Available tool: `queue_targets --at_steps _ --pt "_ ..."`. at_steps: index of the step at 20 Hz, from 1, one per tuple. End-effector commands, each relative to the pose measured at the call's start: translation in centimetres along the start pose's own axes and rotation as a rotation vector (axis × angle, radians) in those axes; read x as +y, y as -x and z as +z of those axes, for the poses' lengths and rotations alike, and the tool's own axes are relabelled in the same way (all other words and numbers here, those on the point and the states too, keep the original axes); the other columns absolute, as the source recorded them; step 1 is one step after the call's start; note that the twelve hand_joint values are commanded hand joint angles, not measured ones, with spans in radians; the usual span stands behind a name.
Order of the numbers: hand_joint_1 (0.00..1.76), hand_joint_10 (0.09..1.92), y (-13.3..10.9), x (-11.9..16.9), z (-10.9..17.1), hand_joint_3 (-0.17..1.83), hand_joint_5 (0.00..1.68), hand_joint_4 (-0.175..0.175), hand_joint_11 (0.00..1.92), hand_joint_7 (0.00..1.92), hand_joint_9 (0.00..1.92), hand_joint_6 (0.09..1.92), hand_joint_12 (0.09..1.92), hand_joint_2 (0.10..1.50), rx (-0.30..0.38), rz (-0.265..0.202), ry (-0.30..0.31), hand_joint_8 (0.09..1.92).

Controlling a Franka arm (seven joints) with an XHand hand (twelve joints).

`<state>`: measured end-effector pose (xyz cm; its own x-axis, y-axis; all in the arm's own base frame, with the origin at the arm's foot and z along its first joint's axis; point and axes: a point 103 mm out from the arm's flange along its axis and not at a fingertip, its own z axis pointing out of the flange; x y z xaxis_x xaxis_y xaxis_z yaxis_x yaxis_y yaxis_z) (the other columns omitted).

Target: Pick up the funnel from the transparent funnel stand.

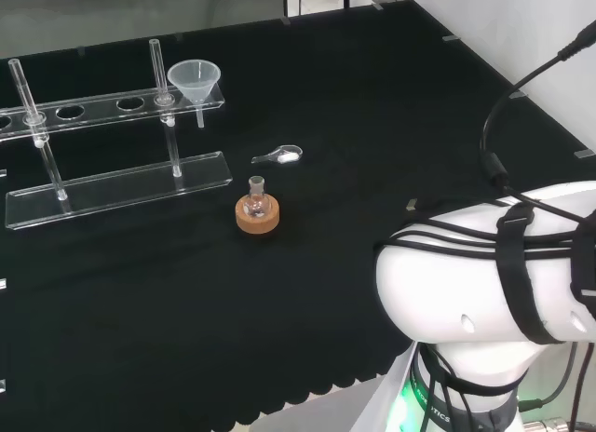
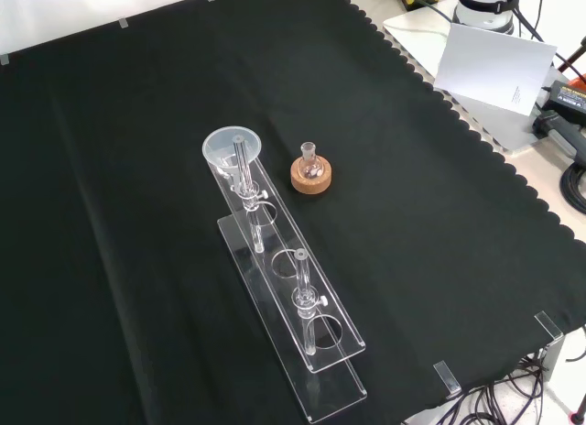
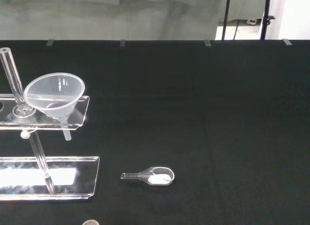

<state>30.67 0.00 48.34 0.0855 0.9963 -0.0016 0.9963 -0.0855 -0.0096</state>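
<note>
A clear plastic funnel (image 1: 195,81) sits upright in the end hole of a transparent stand (image 1: 112,104), its stem hanging below the upper shelf. In the front view the funnel (image 2: 232,148) is at the stand's far end, and the stand (image 2: 311,329) runs toward the camera. The wrist view has the funnel (image 3: 53,94) resting in the shelf (image 3: 72,119), some way off from the camera.
A small round flask (image 1: 257,201) stands on a cork ring (image 1: 258,217) near the stand's base plate (image 1: 121,187). A clear scoop with white powder (image 1: 279,155) lies on the cloth; it is also in the wrist view (image 3: 154,176). The arm's white link (image 1: 494,274) fills the head view's lower right.
</note>
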Motion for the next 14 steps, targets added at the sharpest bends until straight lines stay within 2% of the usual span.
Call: queue_targets --at_steps 1,2,3,5,8,10,14 --pt "0.08 0.66 0.2 0.0 0.0 0.38 0.17 0.007 0.16 0.01 0.14 0.09 1.36 1.09 0.003 -0.002 0.0 0.39" --pt "0.04 0.65 0.2 0.1 0.0 0.39 0.16 0.012 0.15 0.0 0.12 0.09 1.35 1.11 -0.002 0.002 0.001 0.36" --pt "0.02 0.65 -0.2 0.0 0.1 0.4 0.16 0.014 0.14 0.0 0.11 0.09 1.35 1.13 -0.061 -0.018 -0.013 0.35" --pt "0.0 0.65 0.2 0.1 0.0 0.41 0.15 0.016 0.13 0.0 0.1 0.09 1.35 1.14 -0.055 -0.018 -0.011 0.33" --pt "0.0 0.65 -1.9 -0.1 0.2 0.41 0.15 0.016 0.13 0.0 0.1 0.09 1.35 1.14 -0.056 -0.007 -0.003 0.33" --pt "0.0 0.65 -2.7 -0.1 0.4 0.41 0.16 0.016 0.13 0.0 0.1 0.09 1.35 1.14 -0.026 0.0 0.009 0.33" --pt "0.0 0.65 -2.8 0.8 1.1 0.41 0.16 0.015 0.13 0.0 0.1 0.09 1.35 1.14 -0.037 0.026 -0.005 0.33"
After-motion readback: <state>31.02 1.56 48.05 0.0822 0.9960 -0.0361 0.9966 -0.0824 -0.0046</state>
